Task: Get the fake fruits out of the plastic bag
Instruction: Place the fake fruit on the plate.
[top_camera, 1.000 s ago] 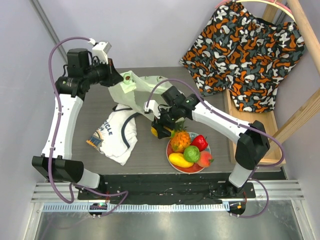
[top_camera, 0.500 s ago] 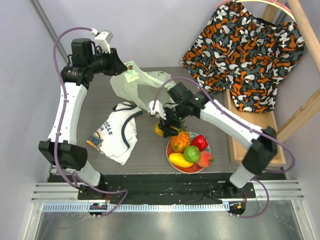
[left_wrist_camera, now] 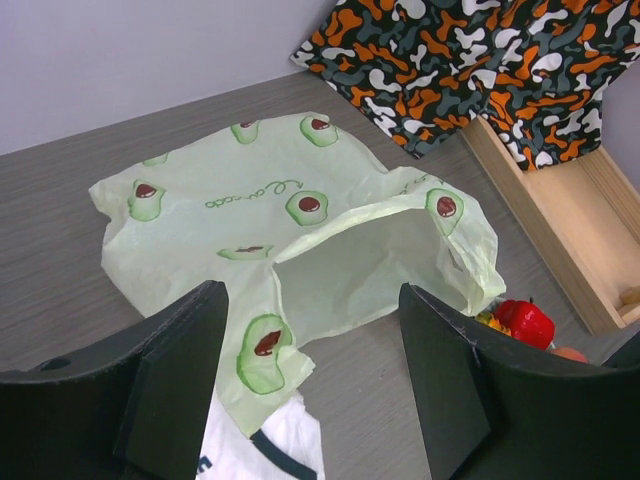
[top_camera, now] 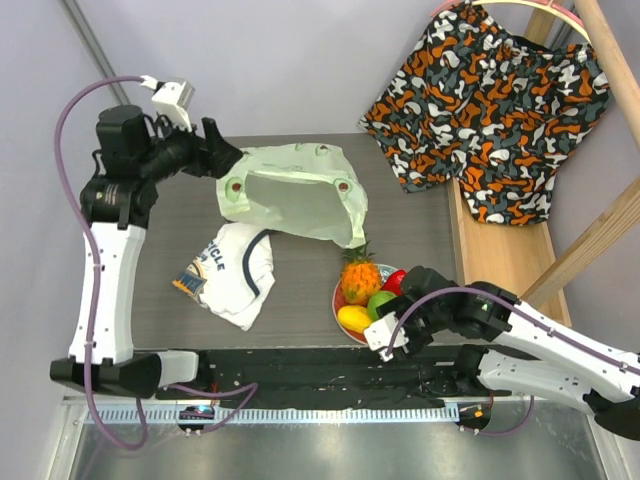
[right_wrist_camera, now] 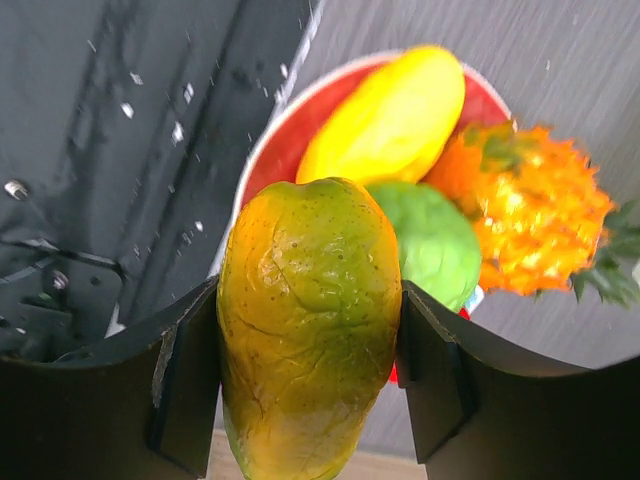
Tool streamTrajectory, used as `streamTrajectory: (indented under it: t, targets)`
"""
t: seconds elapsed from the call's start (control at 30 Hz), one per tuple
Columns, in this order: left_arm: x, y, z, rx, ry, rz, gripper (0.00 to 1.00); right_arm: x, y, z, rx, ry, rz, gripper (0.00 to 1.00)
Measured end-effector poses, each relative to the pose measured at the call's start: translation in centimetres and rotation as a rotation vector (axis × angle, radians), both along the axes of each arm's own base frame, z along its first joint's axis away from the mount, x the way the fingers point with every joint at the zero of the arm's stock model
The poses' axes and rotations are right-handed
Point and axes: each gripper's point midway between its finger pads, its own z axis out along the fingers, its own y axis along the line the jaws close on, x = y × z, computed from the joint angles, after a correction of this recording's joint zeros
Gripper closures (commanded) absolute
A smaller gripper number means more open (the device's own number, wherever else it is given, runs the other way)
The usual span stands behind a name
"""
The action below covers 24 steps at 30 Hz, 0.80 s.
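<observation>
The plastic bag [top_camera: 295,190], pale green with avocado prints, lies flat and open-mouthed on the table; it also fills the left wrist view [left_wrist_camera: 300,215]. My left gripper [top_camera: 226,158] hangs open just left of it, with nothing between its jaws [left_wrist_camera: 312,380]. At the plate's near edge my right gripper [right_wrist_camera: 308,340] is shut on an orange-green fake fruit [right_wrist_camera: 305,320]. On the red plate [right_wrist_camera: 265,150] lie a yellow fruit [right_wrist_camera: 385,115], a green lime [right_wrist_camera: 435,240] and an orange pineapple [right_wrist_camera: 530,215]. From above the right gripper [top_camera: 385,338] covers part of the plate [top_camera: 338,300].
A white printed T-shirt [top_camera: 235,265] lies left of the plate, its edge under the bag. A wooden rack [top_camera: 505,250] with a patterned cloth [top_camera: 490,90] stands on the right. The black base strip [top_camera: 300,365] runs along the near edge.
My left gripper opened, let go of the bag and pulled back left; the bag dropped flat. My right arm carried the orange-green fruit from mid-table to the plate's near edge.
</observation>
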Motion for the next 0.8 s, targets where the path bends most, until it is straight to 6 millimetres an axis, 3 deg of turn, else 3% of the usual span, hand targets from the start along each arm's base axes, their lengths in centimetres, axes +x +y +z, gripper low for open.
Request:
streamTrajectory:
  t: [0.2, 0.33, 0.47, 0.6, 0.8]
  targets:
    - [-2.1, 2.0, 0.4, -0.035, -0.013, 0.044, 0.27, 2.4, -0.3, 1.0, 0.02, -0.09, -0.147, 0.68]
    - [-1.9, 3.1, -0.3, -0.061, 0.018, 0.07, 0.27, 4.2, 0.4, 3.7, 0.117, -0.089, -0.327, 0.67]
    - [-2.0, 3.4, -0.4, -0.08, 0.03, 0.072, 0.27, 4.7, 0.9, 5.4, 0.202, -0.061, -0.419, 0.66]
    - [-2.3, 3.0, -0.8, -0.106, 0.052, 0.047, 0.27, 5.1, 0.8, 5.6, 0.225, -0.039, -0.488, 0.67]
    - [-2.5, 2.7, -1.0, -0.12, 0.062, 0.023, 0.27, 9.2, -0.9, 5.4, 0.26, -0.016, -0.78, 0.66]
